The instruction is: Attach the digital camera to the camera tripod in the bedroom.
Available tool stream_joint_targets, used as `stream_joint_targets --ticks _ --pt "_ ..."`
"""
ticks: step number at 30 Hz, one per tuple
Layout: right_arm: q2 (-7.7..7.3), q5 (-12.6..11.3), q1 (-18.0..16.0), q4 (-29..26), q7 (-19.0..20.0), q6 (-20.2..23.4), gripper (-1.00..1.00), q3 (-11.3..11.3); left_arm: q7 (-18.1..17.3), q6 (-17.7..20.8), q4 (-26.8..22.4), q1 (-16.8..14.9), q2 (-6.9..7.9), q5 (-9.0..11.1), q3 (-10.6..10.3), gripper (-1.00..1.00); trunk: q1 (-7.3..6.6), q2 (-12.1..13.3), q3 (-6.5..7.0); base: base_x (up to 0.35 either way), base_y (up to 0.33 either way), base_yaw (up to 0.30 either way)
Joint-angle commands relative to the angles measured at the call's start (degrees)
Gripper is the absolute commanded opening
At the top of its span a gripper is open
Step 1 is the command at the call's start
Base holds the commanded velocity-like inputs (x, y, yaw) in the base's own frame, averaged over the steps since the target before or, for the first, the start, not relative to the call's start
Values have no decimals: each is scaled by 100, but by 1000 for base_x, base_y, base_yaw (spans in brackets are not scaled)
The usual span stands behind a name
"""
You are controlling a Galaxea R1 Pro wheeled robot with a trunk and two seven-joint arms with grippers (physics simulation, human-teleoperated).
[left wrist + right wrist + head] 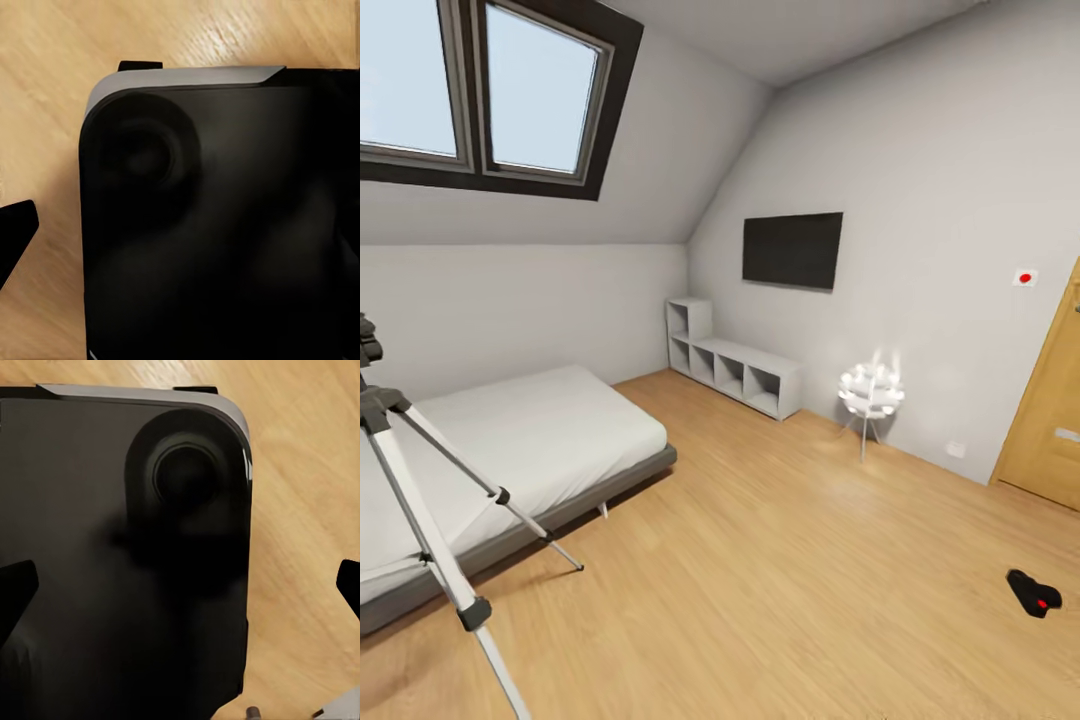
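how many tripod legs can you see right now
2, both at the head view's left edge, by the bed: one tripod leg runs down to the bottom edge, the other slants right to the floor. A third may be out of frame.

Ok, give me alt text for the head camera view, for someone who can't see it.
A small black digital camera lies on the light wood floor at lower right, far from the camera tripod standing at the left edge beside a low bed. Behind are a skylight, wall TV, cubby shelves and a wooden door.

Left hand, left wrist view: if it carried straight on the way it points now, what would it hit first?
Most likely the robot's own black base, which lies dead ahead over the wood floor. Depth is unclear.
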Motion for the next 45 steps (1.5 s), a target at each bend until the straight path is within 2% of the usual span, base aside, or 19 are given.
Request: stream_joint_targets --ticks 1,45 --pt "0 -3 -1 -1 -4 -15 100 -3 -4 -6 -10 4 0 7 11 100 0 -2 0 0 0 -219" --pt "-8 -4 -1 2 -4 -18 100 0 20 -6 -12 4 -2 8 12 100 0 -2 159 0 0 -219"
